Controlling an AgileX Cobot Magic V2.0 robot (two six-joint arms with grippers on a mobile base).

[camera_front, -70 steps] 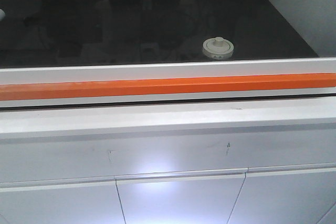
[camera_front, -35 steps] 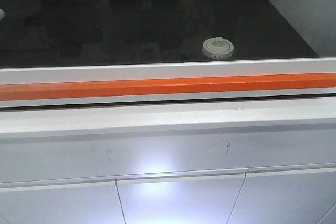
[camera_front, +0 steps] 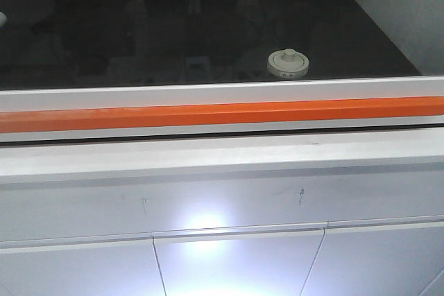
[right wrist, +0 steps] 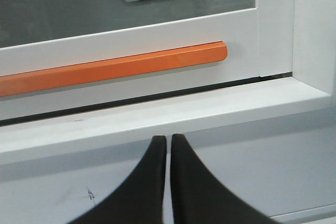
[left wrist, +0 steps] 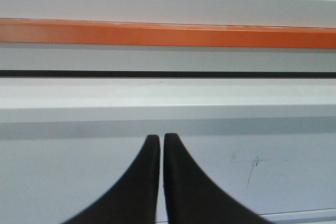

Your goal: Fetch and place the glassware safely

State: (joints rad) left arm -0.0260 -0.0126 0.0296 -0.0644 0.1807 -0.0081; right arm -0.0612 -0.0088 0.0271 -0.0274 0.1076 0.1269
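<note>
The glassware (camera_front: 287, 62) is a small squat jar with a cream-white knobbed lid. It stands on the black surface (camera_front: 173, 32) behind a glass pane, toward the right. Neither gripper appears in the front view. My left gripper (left wrist: 161, 138) is shut and empty, its black fingers pointing at the white cabinet front below the orange bar (left wrist: 168, 32). My right gripper (right wrist: 168, 139) is also shut with nothing in it, in front of the white ledge (right wrist: 210, 108) near the orange bar's (right wrist: 115, 67) right end.
A white sash frame with an orange handle bar (camera_front: 222, 114) runs across the front of the enclosure. Below it lie a white ledge (camera_front: 222, 154) and cabinet doors (camera_front: 236, 265). A white side post (right wrist: 315, 24) stands at the right.
Only the reflections in the glass and the glare on the cabinet doors shift slightly. The jar has not moved.
</note>
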